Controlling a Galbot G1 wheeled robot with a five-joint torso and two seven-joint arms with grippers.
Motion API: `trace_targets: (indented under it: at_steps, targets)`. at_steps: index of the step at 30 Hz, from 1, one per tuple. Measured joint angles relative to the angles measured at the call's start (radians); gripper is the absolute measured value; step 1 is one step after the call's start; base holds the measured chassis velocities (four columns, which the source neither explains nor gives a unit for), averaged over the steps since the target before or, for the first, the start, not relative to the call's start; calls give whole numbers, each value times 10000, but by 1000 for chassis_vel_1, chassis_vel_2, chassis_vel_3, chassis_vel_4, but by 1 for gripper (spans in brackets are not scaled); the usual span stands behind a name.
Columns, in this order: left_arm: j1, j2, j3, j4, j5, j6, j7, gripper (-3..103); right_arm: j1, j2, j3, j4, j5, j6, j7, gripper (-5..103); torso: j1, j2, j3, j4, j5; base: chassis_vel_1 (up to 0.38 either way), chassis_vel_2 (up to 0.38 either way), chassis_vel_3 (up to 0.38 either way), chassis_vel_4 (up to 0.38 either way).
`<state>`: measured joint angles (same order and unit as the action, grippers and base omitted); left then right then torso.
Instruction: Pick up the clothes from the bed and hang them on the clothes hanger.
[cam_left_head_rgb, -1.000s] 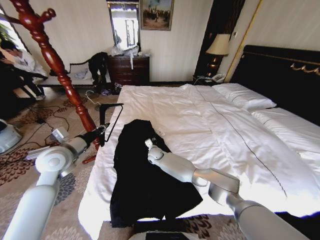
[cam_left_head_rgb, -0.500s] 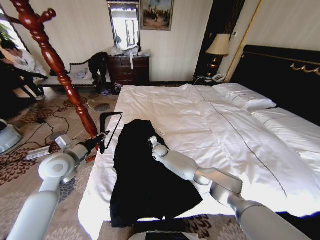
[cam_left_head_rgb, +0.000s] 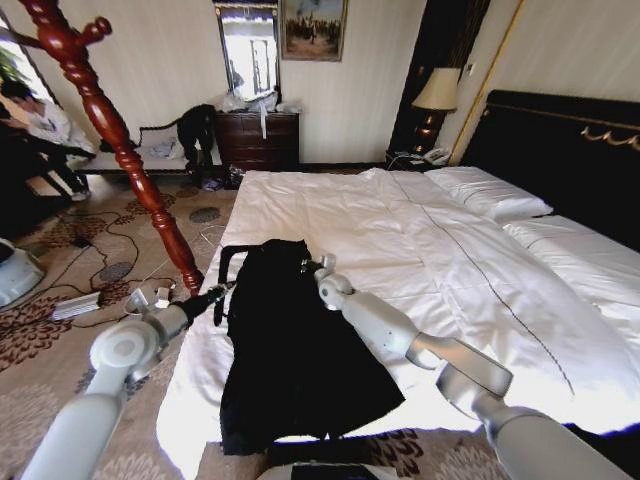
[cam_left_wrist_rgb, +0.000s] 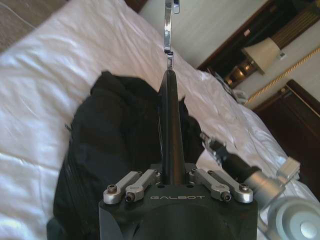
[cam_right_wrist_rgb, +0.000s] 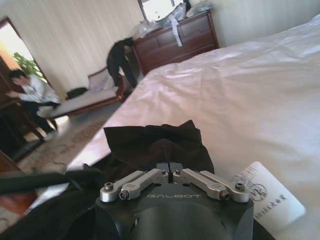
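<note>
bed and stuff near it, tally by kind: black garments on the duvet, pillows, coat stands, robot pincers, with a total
black garment on the bed: 1
white pillows: 2
red-brown coat stand: 1
robot pincers: 2, the left pincer holding a black hanger at the garment's collar, the right pincer at the garment's upper edge
total: 6

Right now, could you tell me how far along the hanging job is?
Nothing is hung yet: the clothes are still on the bed, their top edge lifted. In hand: the left gripper holds a thin black hanger at their top edge, and the right gripper holds that edge up. Left: lifting them onto the coat stand.
</note>
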<state>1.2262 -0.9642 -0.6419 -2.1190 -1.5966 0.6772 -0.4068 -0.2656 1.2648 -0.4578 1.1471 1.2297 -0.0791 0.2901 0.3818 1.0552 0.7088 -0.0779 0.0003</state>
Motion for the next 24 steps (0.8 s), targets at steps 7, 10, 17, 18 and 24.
trace_targets:
  at_steps: [7,10,17,18,24]
  targets:
    - [-404,-295,991,575,-235,283,467,18,-111,-27,156,232,255,435,-622,0,0,0,0,-1,-3,0,0,0,0]
    - [-677,-392,1176,944,-410,341,614,18,-131,5,206,267,376,598,-772,0,0,0,1,0,-2,0,0,0,0]
    - [-1026,-720,1351,1248,-1631,582,1124,18,-142,34,237,332,502,1164,-1338,0,0,0,0,-1,-2,0,0,0,0]
    - [-1026,-720,1351,1248,-1631,582,1124,18,-142,34,237,332,502,1164,-1338,0,0,0,0,-1,-2,0,0,0,0]
    - [-1311,-1013,1766,2065,-1273,602,2365,18,-151,132,216,686,732,1411,-1469,0,0,0,1,0,-2,0,0,0,0]
